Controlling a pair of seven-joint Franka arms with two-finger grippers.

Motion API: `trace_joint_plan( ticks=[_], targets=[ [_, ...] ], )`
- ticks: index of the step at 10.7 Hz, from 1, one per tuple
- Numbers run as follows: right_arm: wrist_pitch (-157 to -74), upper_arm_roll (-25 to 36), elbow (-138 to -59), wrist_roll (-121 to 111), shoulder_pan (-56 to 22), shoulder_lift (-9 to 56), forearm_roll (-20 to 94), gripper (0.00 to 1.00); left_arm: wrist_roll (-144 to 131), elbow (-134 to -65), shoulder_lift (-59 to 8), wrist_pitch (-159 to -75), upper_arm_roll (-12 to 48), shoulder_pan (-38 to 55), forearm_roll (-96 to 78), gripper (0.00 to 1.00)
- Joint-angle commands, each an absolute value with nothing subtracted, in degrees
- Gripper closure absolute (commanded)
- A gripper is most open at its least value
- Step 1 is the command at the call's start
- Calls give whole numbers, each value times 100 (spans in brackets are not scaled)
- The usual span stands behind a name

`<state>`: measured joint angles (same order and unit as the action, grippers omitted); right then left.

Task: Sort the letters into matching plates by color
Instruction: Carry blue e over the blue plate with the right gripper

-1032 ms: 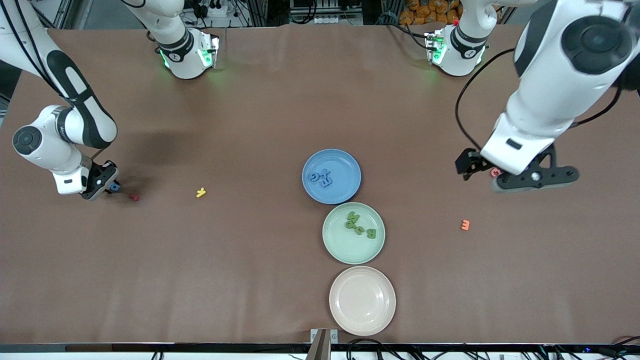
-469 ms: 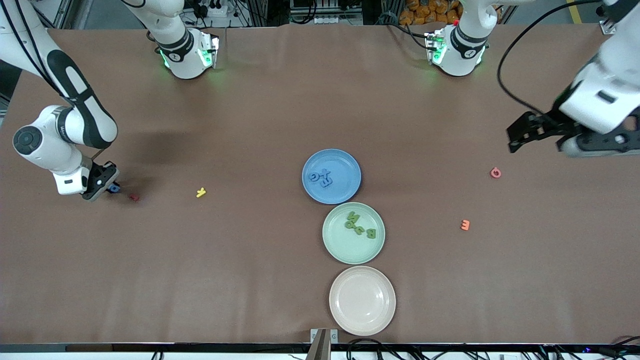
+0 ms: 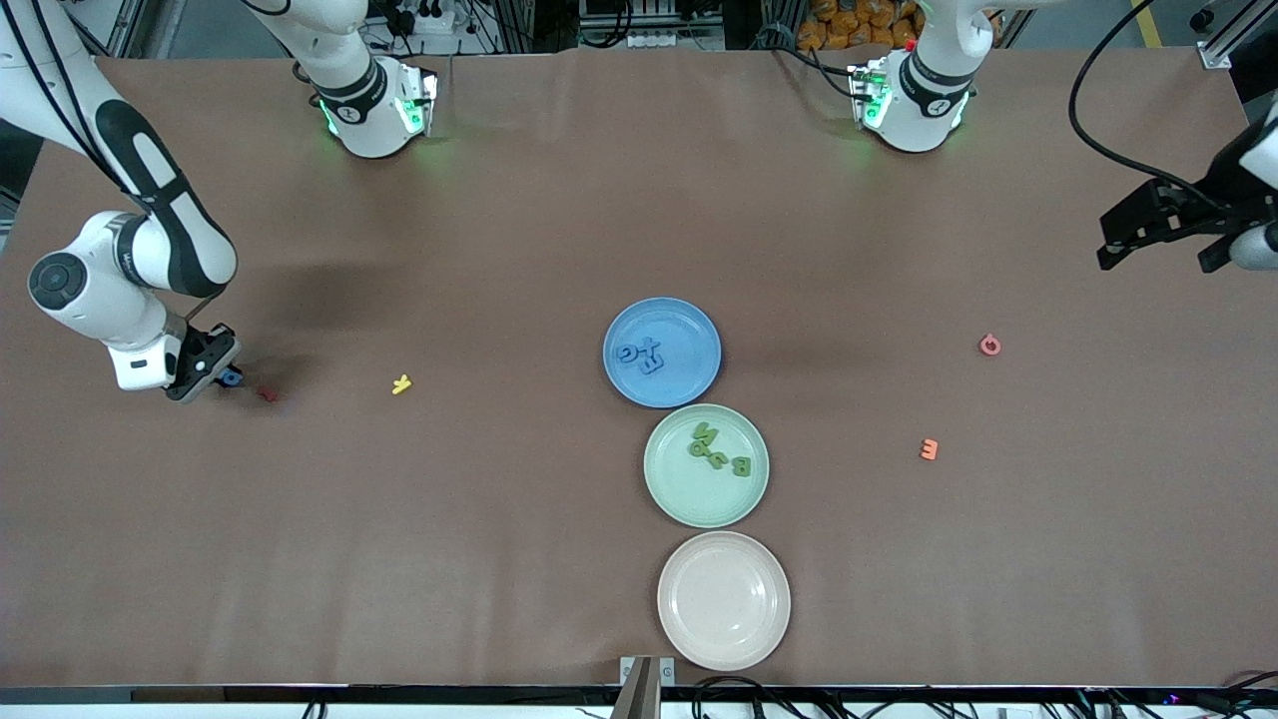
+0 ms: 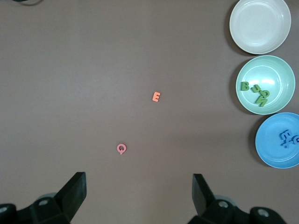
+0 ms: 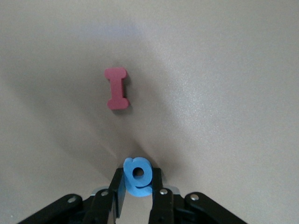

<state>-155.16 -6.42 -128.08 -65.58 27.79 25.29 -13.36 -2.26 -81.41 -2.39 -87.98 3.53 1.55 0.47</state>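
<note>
Gripping a blue letter (image 5: 138, 176), perhaps "e", the right claw (image 3: 222, 376) sits beside a red "I" (image 5: 116, 88); left claw (image 4: 139, 196) open.

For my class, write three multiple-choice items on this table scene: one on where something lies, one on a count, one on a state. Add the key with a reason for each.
1. Where does the yellow letter lie?
A. in the beige plate
B. on the table, toward the right arm's end
C. in the blue plate

2. How many letters lie in the green plate?
A. one
B. four
C. seven

3. What is the right tool doing?
A. it is shut on a blue letter
B. it hangs open over the beige plate
C. it is shut on the red letter

Key: 1 B, it sits on the bare table between the red letter and the blue plate. 2 B, four green letters show in the left wrist view. 3 A, the fingers clamp the blue letter; the red one lies free beside it. The left tool waits open, over the left arm's end of the table.
</note>
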Motion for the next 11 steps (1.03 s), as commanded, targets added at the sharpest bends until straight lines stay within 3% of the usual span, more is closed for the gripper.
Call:
trace_joint_plan(
  ticks=[1, 5, 8, 11],
  targets=[
    [-15243, -931, -12815, -5620, 2717, 2269, -1310, 75, -61, -8279, -79, -8754, 334, 18, -132, 0],
    [-14644, -1317, -12665, -4361, 2321, 2013, -865, 75, -53, -8499, 70, -8815, 387, -18, -123, 0],
    [-14405, -1327, -12621, -3555, 1445, 1855, 288, 75, 78, -8534, 62, -8895, 422, -18, -105, 0],
    [-14405, -1336, -12498, -1484, 399, 1846, 334, 75, 378, -8683, 70, -8912, 413, -9, -114, 0]
  ],
)
